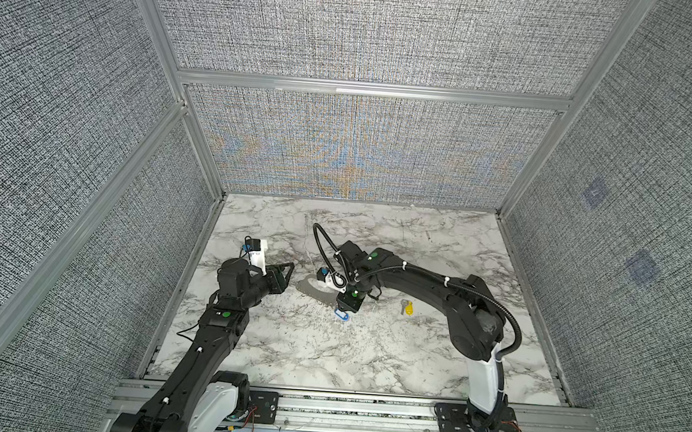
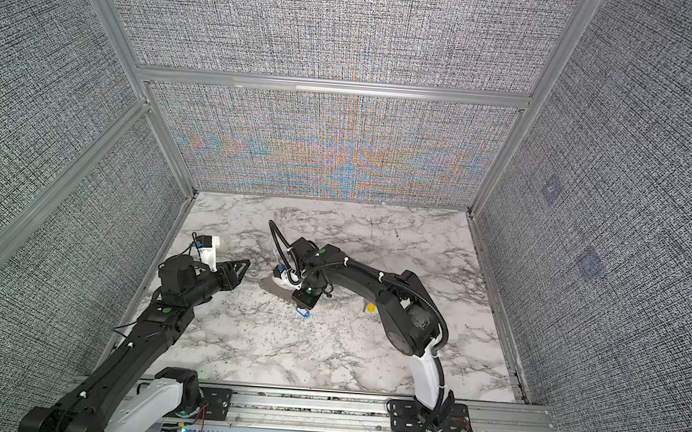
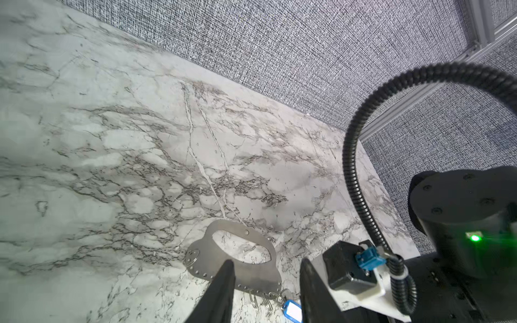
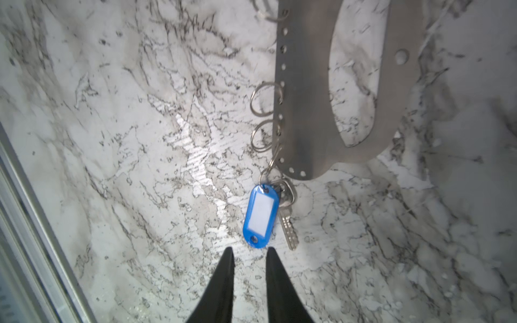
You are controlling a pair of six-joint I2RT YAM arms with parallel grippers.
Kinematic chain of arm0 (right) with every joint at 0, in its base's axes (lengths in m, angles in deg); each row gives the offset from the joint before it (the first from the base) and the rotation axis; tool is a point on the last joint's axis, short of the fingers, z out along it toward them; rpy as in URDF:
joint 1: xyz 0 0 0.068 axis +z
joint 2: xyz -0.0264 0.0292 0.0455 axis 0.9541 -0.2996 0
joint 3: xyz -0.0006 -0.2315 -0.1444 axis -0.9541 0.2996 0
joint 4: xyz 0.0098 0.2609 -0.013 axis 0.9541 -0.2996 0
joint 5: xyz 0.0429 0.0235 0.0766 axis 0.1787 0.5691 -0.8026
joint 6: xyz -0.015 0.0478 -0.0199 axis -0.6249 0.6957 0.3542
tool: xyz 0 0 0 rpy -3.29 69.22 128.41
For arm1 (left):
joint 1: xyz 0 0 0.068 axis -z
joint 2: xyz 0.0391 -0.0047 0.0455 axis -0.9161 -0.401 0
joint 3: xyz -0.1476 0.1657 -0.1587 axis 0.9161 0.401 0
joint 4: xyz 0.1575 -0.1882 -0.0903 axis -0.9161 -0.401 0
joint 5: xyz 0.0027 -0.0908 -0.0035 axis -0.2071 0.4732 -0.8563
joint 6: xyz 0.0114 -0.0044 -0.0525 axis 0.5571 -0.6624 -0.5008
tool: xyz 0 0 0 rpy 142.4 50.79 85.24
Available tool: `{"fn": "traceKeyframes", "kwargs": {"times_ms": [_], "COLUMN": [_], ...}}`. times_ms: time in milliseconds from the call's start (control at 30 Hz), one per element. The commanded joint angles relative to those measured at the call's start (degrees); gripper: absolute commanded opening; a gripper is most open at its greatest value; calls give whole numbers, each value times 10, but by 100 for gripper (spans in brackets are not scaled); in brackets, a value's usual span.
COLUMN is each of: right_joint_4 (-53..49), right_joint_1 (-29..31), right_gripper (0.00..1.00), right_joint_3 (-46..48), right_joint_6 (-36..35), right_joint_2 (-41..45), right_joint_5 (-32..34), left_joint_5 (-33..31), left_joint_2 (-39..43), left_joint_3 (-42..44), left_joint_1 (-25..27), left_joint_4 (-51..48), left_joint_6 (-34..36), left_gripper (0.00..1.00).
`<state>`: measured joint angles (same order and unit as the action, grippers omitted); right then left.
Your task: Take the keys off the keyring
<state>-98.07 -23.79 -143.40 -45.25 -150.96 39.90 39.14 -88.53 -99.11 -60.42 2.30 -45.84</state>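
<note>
Flat grey keyring with an oval cutout and a holed edge, on the marble table.
In a top view, the yellow-tagged key lies apart from it. Left wrist: left gripper parted, empty, near the keyring. Right wrist: right gripper slightly parted, empty, beside the ringed blue-tagged key.

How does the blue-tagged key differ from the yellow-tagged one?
Colour: the blue-tagged key carries a blue tag, the yellow-tagged key a yellow one. Attachment: the blue-tagged key is fastened to the edge of the keyring; the yellow-tagged key lies loose, apart from it. The right gripper points at the blue-tagged key; no gripper is near the yellow-tagged key. Both are metal keys on the marble table.
</note>
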Motion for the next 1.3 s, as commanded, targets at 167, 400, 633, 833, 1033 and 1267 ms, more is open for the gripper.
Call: {"fn": "traceKeyframes", "kwargs": {"times_ms": [167,400,633,833,1033,1267], "right_joint_4": [3,-4,-4,-11,-13,-20], "right_joint_1": [-1,3,9,11,13,14], "right_gripper": [29,30,30,25,8,0], "right_joint_3": [-67,-94,-97,-102,-102,-91], "right_joint_6": [91,100,98,95,86,57], "right_joint_2": [-51,-83,-97,-108,-105,-59], "right_joint_5": [14,20,21,23,26,32], "left_joint_5": [-9,0,3,4,4,12], "left_joint_2": [31,33,33,32,33,40], "left_joint_3": [-8,6,12,15,16,9], "left_joint_1": [-31,-43,-46,-49,-51,-52], "left_joint_4": [-26,-21,-18,-18,-20,-19], "left_joint_6": [20,18,18,18,19,23], "left_gripper": [41,41,41,41,42,41]}}
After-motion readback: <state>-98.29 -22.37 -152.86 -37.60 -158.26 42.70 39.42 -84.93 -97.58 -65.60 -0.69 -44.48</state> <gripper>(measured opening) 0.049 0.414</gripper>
